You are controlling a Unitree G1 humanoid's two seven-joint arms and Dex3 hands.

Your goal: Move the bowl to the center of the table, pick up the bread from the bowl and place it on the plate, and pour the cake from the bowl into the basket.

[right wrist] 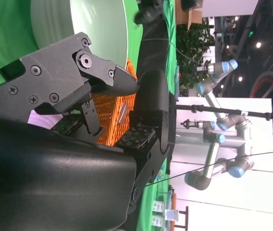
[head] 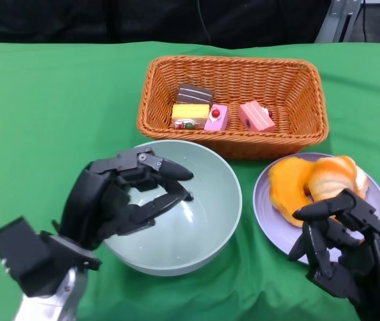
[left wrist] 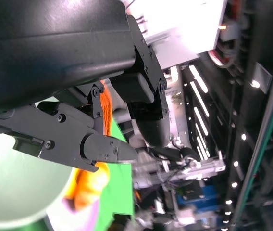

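From what I can see, all three steps look done: the bowl (head: 176,207) is empty, the bread (head: 314,180) sits on the plate (head: 377,194), and the cakes (head: 217,115) lie in the basket (head: 233,144). So I judge this to be the release stage, and what I need next is to let go cleanly and draw both arms back without nudging anything. My left hand (head: 120,197) sits over the near-left rim of the bowl, fingers curled loosely over the edge into the hollow; whether they actually touch it I cannot tell. My right hand (head: 340,244) hovers over the near edge of the plate, fingers part-curled and apart, holding nothing; the bread lies just beyond its fingertips. The bowl is pale green, smooth and glossy, upright just ahead of the left hand, with the basket directly beyond it.
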